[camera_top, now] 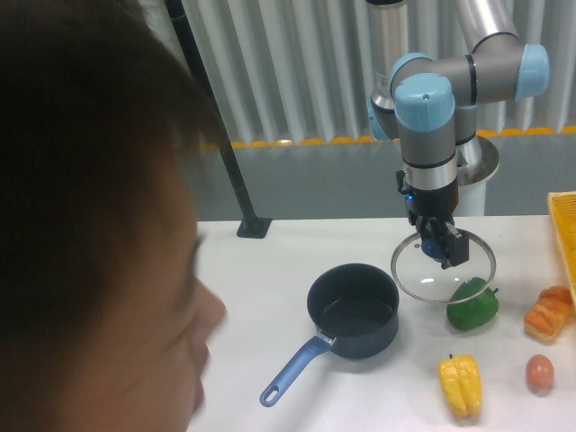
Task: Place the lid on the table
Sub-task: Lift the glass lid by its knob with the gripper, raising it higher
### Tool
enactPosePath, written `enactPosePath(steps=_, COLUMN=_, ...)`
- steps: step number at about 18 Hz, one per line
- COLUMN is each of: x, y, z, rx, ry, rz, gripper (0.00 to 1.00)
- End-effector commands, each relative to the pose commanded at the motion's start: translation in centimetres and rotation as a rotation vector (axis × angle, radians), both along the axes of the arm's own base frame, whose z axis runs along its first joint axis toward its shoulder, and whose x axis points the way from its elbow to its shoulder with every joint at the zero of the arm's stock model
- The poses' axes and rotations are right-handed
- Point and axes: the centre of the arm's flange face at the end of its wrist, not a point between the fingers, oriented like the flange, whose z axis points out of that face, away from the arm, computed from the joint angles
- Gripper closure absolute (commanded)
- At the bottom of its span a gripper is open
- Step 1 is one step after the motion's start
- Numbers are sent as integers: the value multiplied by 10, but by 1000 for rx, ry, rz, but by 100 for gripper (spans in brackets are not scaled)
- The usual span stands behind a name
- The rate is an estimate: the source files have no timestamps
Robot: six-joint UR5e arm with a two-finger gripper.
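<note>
Above the counter [270, 270], the tool [443, 252], closed on the lid [423, 274] by its knob, should lower it level at nine o'clock of the green pepper [472, 308].

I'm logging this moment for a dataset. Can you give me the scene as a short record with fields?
held item: round clear glass lid with silver rim and blue knob, gripped at the knob
claw: shut on the lid
lid position: tilted, beside the pan, held clear above the table
pan: dark blue saucepan with blue handle, uncovered
surface: white tabletop
nearby: green bell pepper, yellow bell pepper, brown egg, orange pastry, yellow basket
foreground: person's head, blurred
</note>
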Motion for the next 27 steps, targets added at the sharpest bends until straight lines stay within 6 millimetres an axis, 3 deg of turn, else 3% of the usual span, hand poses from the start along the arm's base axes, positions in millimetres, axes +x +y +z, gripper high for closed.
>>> enactPosePath(steps=7, x=2, y=-4, z=0, rx=-6, ry=0, rz=-7, gripper=63)
enactPosePath(steps=15, x=-15, y=-25, z=-4, rx=-41, ry=-3, rz=5, gripper=63)
enactPosePath(steps=27, x=29, y=-61, z=-10, rx=-82, ry=-5, rz=-17, gripper=63)
